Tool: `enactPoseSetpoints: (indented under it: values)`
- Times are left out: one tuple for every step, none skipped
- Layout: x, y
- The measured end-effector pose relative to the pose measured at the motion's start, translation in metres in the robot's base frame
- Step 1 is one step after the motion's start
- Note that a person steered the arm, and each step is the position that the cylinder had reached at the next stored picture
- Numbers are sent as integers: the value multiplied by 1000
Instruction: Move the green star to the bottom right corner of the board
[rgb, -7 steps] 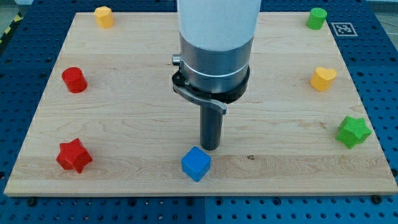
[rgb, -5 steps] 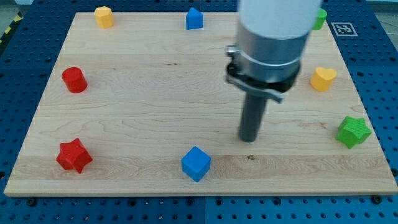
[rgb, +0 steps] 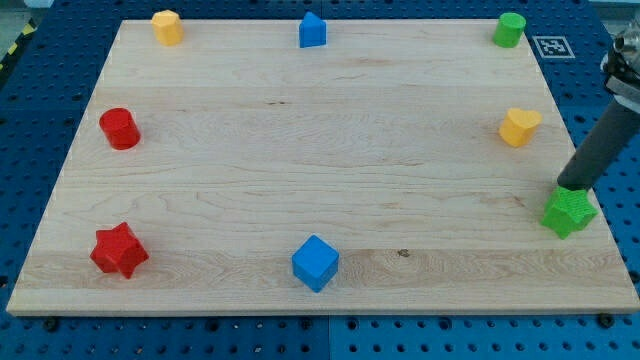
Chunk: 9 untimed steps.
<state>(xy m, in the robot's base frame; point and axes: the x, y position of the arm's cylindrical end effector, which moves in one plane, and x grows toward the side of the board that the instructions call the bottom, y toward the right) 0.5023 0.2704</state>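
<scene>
My tip (rgb: 570, 187) sits at the far edge of the green star (rgb: 569, 211), touching it or very nearly; contact itself is hard to tell from here. Rod leans in from the upper right, and the arm body is mostly out of frame. No jaws on this rig, just a bare rod end, so nothing to open or close.

Green star lies close to the right edge of the board (rgb: 300, 150), a little way short of the near right corner. The star is directly on the near side of my tip, so a push toward the near edge looks lined up, with a slight rightward bias needed.

Star: bright green, stubby points, flat on the wood, nothing crowding it. Yellow heart (rgb: 519, 127) is farther back, well apart. Blue cube (rgb: 315, 263) sits far off to the left.
</scene>
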Motion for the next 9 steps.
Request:
enactPoseSetpoints:
  values:
    - [8,-12]
    - [6,-24]
    - [12,-26]
    - [23,-26]
    - [26,-26]
    - [26,-26]
    - [26,-34]
    - [11,-49]
    - [-24,-68]
